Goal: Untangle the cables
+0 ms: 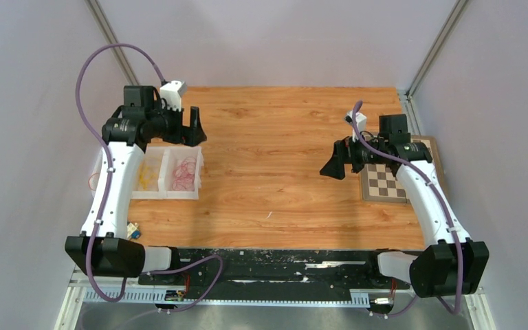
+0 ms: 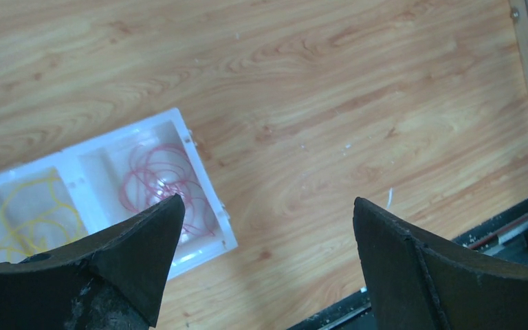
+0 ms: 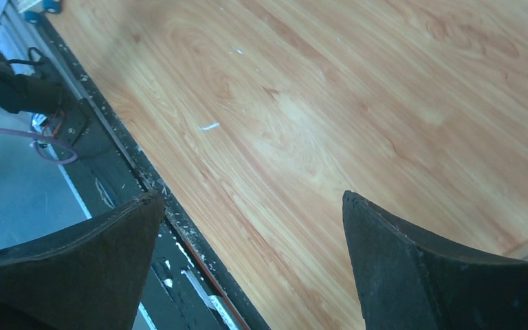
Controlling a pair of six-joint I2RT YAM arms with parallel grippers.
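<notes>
Pink cables (image 1: 185,173) lie loosely coiled in the right compartment of a white tray (image 1: 167,196). Yellow cables (image 1: 149,176) are in the compartment just left of it, with a divider wall between and the colours not mixed. Tray sits on the left side of the wooden bench (image 1: 282,130), partly under the left arm. Left pincer (image 1: 196,130) is just past the tray's far right corner, apart from tray and cables, jaws spread wide, nothing held. In the left wrist view, pink cables (image 2: 161,180) and yellow cables (image 2: 31,218) show to the lower left of the left pincer (image 2: 267,206). The tray (image 2: 205,180) corner runs behind the left fingertip, and the gap between the fingers is over bare wood. Right pincer (image 1: 331,162) is well apart from the tray, on the right half of the bench, just beside a checkerboard (image 1: 385,184). Its wrist view shows the right pincer (image 3: 251,199) also wide open and empty, with only wood and the black front rail below. Small white fleck (image 1: 269,214) lies on the bench between the arms.
</notes>
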